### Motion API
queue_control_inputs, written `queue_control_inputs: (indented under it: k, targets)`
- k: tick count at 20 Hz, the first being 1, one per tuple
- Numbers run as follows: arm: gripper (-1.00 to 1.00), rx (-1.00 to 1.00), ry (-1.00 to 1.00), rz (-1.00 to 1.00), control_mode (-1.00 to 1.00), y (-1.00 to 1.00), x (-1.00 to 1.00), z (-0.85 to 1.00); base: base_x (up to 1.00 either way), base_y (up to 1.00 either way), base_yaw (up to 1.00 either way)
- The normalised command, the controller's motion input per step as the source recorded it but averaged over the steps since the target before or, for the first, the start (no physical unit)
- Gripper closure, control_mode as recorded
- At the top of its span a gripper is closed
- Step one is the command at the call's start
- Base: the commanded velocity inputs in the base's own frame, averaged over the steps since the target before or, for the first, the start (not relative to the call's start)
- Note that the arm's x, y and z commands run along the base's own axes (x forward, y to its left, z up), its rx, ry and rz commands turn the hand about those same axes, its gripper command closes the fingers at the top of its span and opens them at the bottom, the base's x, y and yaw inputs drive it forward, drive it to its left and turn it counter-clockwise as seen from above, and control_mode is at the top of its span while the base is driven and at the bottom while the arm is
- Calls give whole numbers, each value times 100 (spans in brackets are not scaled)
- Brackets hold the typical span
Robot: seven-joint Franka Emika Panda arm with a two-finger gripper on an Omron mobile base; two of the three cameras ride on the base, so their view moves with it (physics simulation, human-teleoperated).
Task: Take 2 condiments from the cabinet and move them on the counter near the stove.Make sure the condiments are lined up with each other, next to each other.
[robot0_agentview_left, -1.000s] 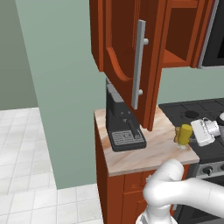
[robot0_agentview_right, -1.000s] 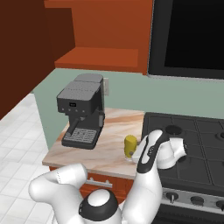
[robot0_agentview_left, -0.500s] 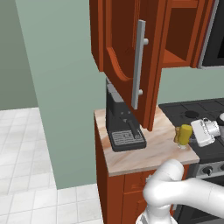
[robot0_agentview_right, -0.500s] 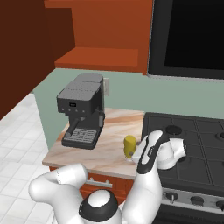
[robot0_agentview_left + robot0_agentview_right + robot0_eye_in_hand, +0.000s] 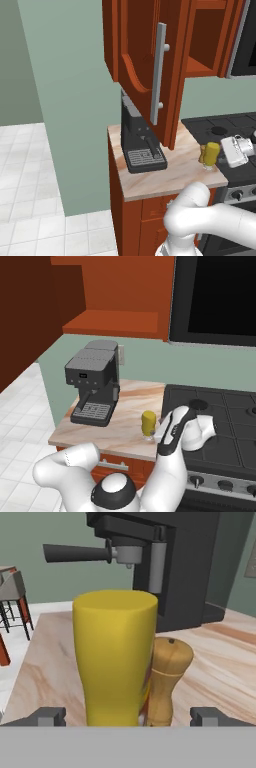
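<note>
yellow bottle (image 5: 114,657): smooth, probably slick, light; grab mid-body
wooden shaker (image 5: 167,679): touching it, tippy
gripper (image 5: 128,716): spread wide, holding nothing

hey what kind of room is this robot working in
A home kitchen, by the look of it, and a rendered one. A black stove sits beside a beige counter with a coffee machine on it, and a wooden wall cabinet hangs above.

One yellow bottle (image 5: 114,657), one wooden shaker (image 5: 167,679), one coffee machine (image 5: 92,381), one worktop (image 5: 125,428), one stove (image 5: 220,428), one wall cabinet (image 5: 150,60) with one bar handle (image 5: 159,72).
</note>
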Motion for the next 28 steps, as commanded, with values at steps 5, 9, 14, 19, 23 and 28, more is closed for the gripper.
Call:
queue_control_inputs:
  k: [5,9,14,19,23,28]
  targets:
    - [-100,0,0,0,-100,-26,0,0,0,0,0]
    - [-100,0,0,-1,-100,-25,0,8,0,0,0]
    - [-100,0,0,-4,-100,-21,-3,21,0,0,0]
    - [-100,0,0,-8,-100,-4,-20,38,0,0,0]
    - [-100,0,0,-13,-100,0,-38,46,0,0,0]
    - [-100,0,-1,-18,-100,4,-45,42,0,0,0]
